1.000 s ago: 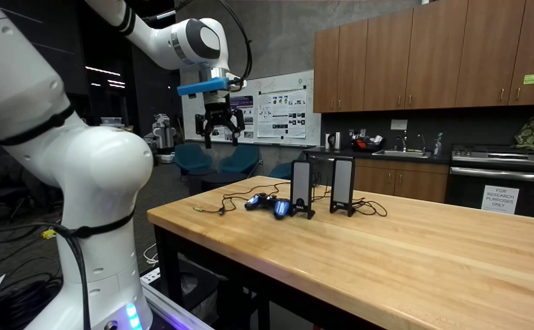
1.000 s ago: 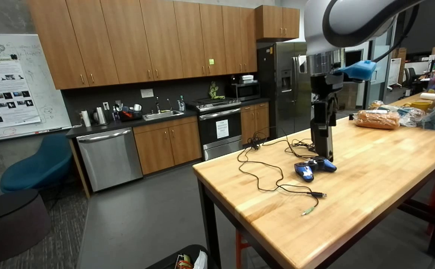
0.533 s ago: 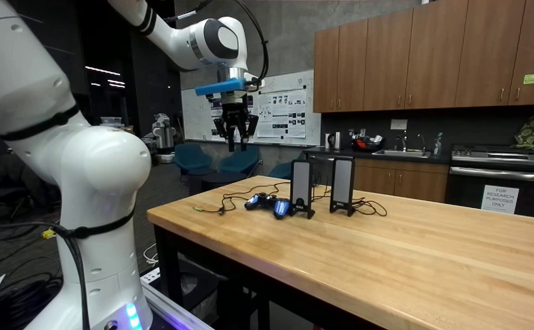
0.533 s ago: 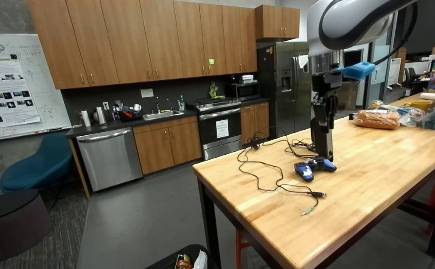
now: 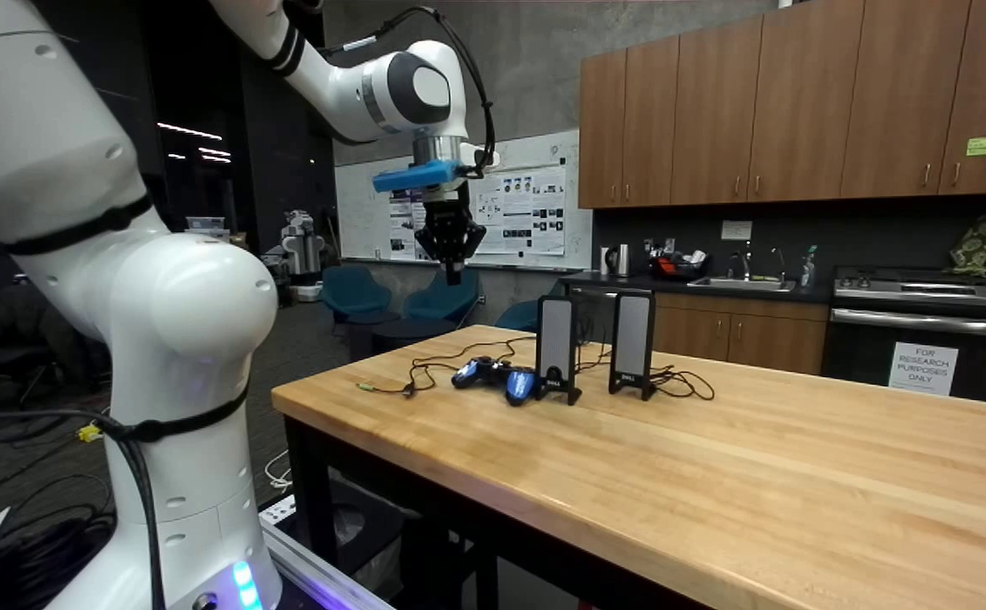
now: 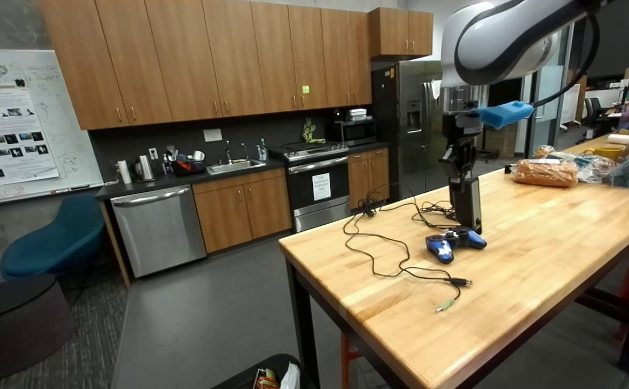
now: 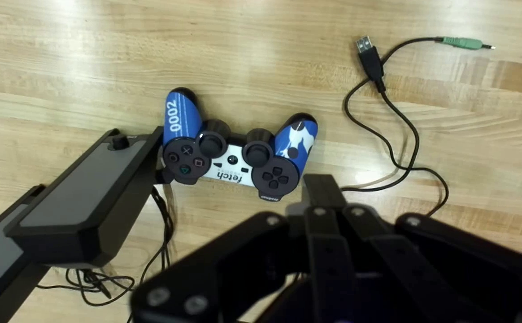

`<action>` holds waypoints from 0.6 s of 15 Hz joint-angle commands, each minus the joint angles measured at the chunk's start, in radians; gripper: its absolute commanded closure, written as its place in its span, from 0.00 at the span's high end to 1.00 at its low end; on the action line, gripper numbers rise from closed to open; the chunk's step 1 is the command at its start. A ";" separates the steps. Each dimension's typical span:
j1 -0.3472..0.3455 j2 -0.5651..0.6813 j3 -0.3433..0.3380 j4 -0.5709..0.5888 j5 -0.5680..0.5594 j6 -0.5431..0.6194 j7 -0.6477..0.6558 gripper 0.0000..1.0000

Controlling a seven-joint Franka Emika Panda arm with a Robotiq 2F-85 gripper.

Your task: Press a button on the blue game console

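The blue game console, a gamepad with blue grips, dark sticks and a white centre, lies on the wooden table in both exterior views (image 5: 521, 386) (image 6: 442, 250). From the wrist view its button side faces up, and the console (image 7: 232, 167) sits left of and above the fingertips. My gripper (image 5: 454, 275) hangs well above the tabletop, pointing down, with its fingers together and nothing between them. In the wrist view the shut gripper (image 7: 324, 185) appears just beside the direction-pad end of the console, apart from it.
Two upright black speakers (image 5: 557, 343) (image 5: 633, 339) stand right beside the console; in the wrist view a speaker (image 7: 86, 188) nearly meets its left end. Thin cables with a USB plug (image 7: 371, 63) lie on the table (image 5: 713, 457). Bagged items (image 6: 546, 173) sit farther along.
The gripper's fingers have come together from wide apart. The arm has moved toward the speakers' side in an exterior view and sunk slightly. The console and speakers have stayed put.
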 commanded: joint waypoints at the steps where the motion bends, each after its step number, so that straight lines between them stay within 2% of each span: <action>1: -0.021 0.051 0.013 -0.002 0.008 0.059 0.061 0.00; 9: -0.052 0.080 0.026 -0.003 -0.015 0.080 0.159 0.00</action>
